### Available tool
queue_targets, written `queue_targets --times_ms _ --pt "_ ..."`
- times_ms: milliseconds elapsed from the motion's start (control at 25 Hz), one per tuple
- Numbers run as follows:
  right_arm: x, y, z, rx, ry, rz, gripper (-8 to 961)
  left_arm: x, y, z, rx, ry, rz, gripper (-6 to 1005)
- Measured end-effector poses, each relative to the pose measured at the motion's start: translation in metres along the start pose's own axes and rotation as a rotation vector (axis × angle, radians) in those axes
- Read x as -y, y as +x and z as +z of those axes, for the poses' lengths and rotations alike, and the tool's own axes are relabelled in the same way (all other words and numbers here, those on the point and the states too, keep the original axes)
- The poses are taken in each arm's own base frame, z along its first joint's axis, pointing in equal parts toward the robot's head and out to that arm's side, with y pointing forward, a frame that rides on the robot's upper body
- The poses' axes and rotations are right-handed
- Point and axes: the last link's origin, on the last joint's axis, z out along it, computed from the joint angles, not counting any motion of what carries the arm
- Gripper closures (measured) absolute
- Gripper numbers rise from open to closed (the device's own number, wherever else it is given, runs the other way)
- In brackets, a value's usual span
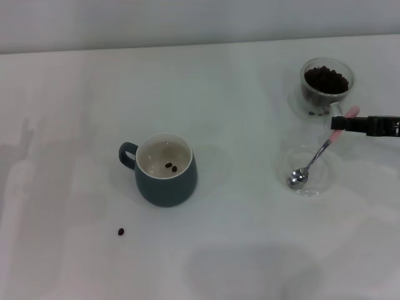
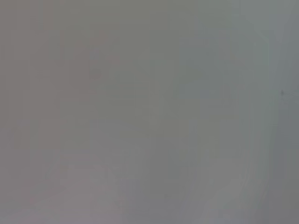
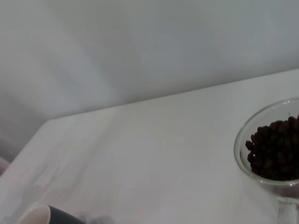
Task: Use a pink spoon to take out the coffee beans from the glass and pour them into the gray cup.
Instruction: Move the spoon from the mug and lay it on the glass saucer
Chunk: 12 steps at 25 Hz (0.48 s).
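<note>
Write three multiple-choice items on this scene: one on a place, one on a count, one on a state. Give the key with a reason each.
1. Where does the pink spoon's bowl rest?
A. in the shallow glass dish
B. in the gray cup
C. on bare table

2. How many coffee beans lie in the gray cup?
A. none
B. two
C. six

3. How does the glass stand?
A. tipped over
B. upright, empty
C. upright, holding beans

Key: 1 A, the bowl sits inside the dish; 2 B, two dark beans show on the cream bottom; 3 C, beans fill it. The right gripper is at the spoon's handle.
</note>
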Motion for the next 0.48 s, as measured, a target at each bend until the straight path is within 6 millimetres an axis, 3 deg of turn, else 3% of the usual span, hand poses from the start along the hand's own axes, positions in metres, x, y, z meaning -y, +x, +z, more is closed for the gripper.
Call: queue_targets --times_ms 280,480 --pt "0.0016 0.0025 0.0069 -0.017 0.024 -0.007 788 -0.0003 -0.0008 -0.0012 0.001 0.002 -0.003 200" --pt "0.0025 0.0016 0.0068 -0.005 0.034 -0.012 648 0.0002 -0.0012 -0.0024 0.002 0.004 -0.004 200"
